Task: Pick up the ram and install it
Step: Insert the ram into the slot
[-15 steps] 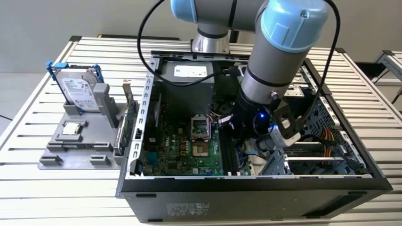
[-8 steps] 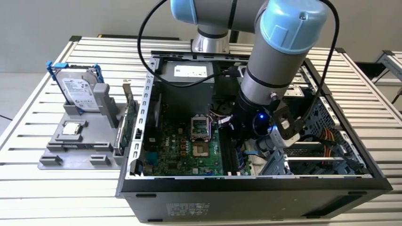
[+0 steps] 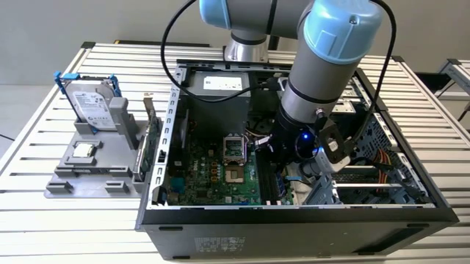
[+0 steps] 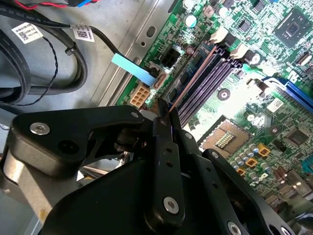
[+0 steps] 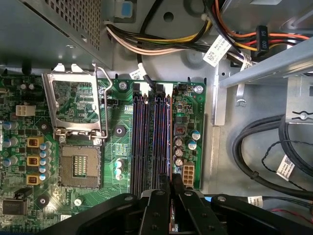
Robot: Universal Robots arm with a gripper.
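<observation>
Lab: robot arm [image 3: 323, 71], opened computer case [image 3: 294, 220], slatted bench [image 3: 44, 220].

Exterior view: high, angled down, well back from the open case [image 3: 294, 217]. Both wrist views: close above the memory slots [image 5: 151, 142] [image 4: 208, 81], shared past the gripper [image 5: 171, 183] [image 4: 164, 110].

The ram [image 4: 191, 81] is standing on edge, thin and long, apparently sitting in the outermost slot [image 5: 168, 142].
</observation>
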